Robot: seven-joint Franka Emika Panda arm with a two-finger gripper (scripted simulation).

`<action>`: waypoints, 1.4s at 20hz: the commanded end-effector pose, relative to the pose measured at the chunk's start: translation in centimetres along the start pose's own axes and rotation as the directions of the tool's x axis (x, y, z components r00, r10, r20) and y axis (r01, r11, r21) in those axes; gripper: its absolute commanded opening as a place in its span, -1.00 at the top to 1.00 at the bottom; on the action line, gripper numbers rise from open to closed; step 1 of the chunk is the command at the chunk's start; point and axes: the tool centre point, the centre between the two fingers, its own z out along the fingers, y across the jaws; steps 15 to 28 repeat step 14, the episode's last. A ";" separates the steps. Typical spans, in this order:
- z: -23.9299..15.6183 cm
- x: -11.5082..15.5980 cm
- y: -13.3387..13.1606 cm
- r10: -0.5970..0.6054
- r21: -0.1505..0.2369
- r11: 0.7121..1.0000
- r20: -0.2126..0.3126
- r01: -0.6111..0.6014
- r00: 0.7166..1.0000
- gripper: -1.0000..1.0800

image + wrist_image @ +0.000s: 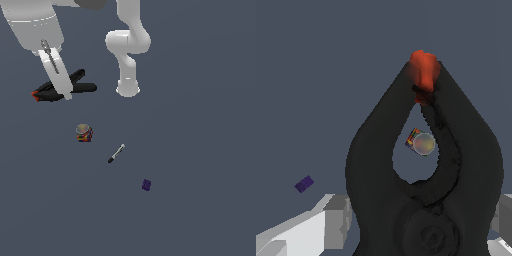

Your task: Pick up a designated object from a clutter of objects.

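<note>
The gripper [64, 92] holds the black clamp [80, 85] tight between its fingers [331, 220]. The can [84, 133], marker [116, 153] and purple cube [146, 185] sit apart.

black spring clamp [75, 86], red-orange tips, handles toward exterior view's right

The floor [200, 125] is plain dark grey-blue. On it stand a can [84, 133], a marker [116, 153] beside it, and a cube [146, 185] further off.
</note>
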 end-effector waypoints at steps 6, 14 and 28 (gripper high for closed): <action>-4.5 0.4 1.8 -0.002 0.000 1.000 -0.001 0.002 1.000 1.00; -5.7 0.6 2.2 -0.002 0.000 1.000 -0.002 0.002 1.000 1.00; -5.7 0.6 2.2 -0.002 0.000 1.000 -0.002 0.002 1.000 1.00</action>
